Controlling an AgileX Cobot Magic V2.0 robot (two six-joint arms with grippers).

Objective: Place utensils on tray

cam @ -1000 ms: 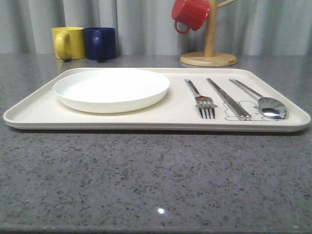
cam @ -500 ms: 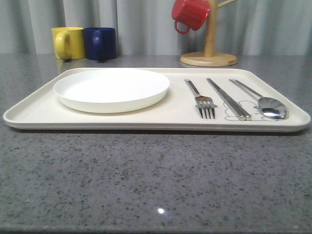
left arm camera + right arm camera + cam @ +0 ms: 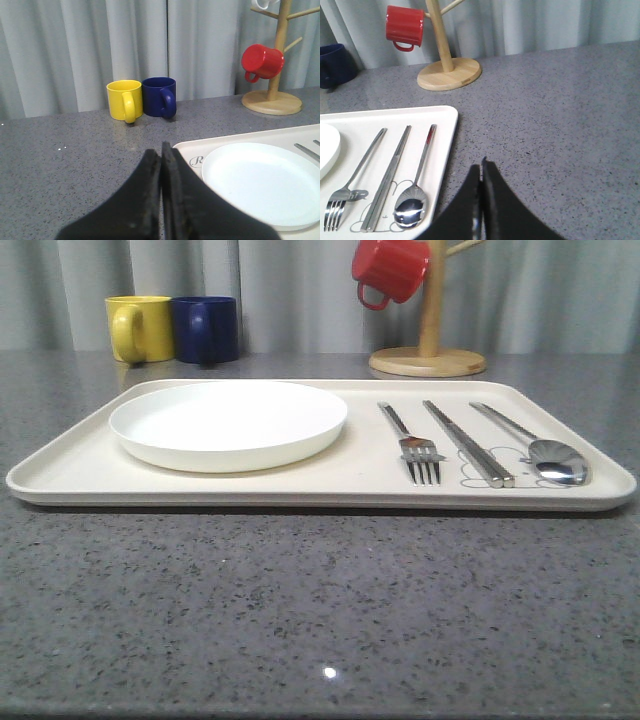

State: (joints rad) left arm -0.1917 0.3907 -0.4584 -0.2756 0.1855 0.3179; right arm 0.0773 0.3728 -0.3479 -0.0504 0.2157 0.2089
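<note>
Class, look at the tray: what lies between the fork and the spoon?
The chopsticks lie between the fork and the spoon, side by side on the tray. The front view shows this, and the right wrist view shows the same order.

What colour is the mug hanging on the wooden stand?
Red; the mug shows best in the right wrist view.
</note>
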